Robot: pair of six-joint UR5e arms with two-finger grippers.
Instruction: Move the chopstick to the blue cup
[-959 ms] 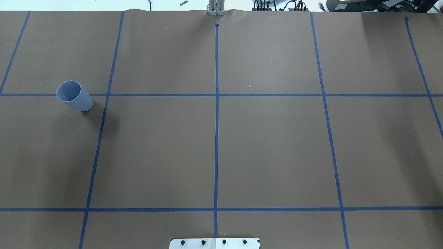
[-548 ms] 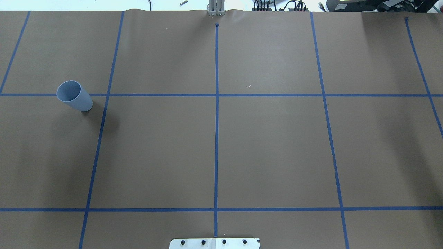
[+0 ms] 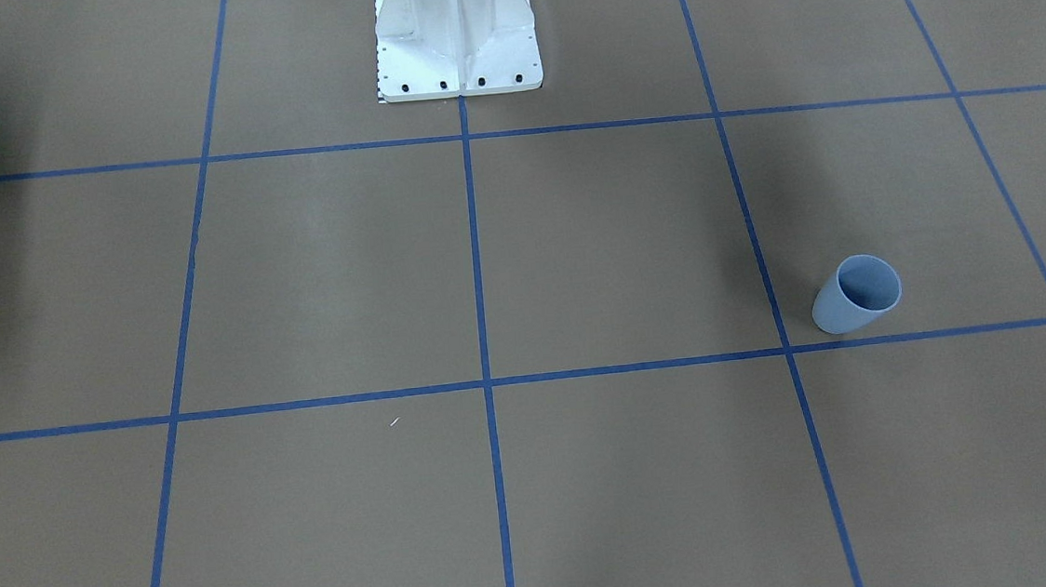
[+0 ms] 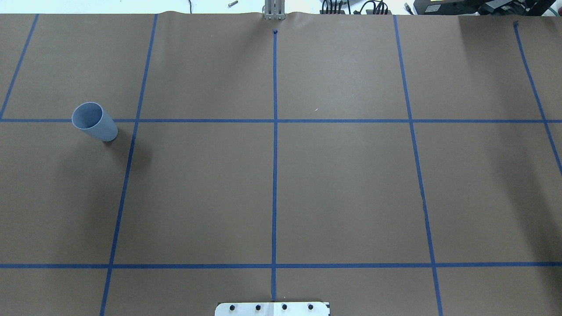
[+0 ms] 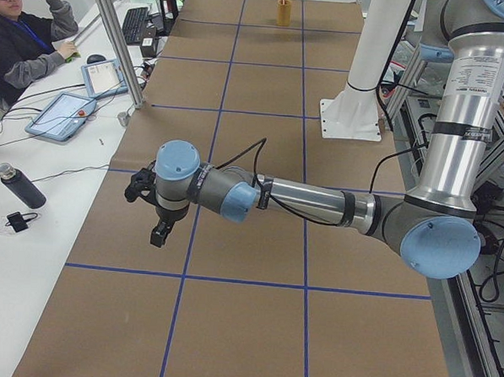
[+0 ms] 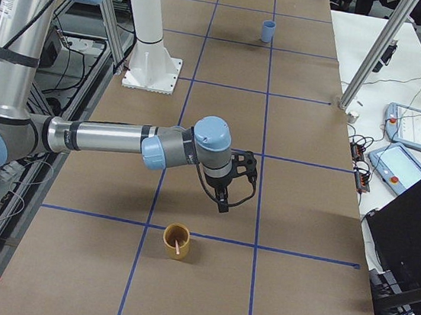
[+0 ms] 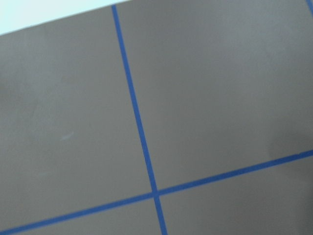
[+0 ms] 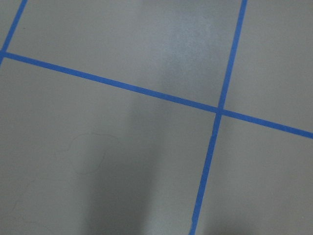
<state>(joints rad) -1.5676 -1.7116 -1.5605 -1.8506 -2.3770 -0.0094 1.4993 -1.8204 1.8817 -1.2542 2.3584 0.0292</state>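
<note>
On the brown bench (image 4: 342, 188) the chopstick (image 6: 176, 245), well apart from the blue cup (image 4: 94, 121), could slip during the long carry; the left claw (image 5: 158, 233) and right claw (image 6: 222, 203) are both wide open.

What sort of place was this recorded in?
Most likely a robotics lab: the left arm and right arm reach over a brown-papered table gridded with blue tape, beside a white bench with control tablets where a person sits.
</note>
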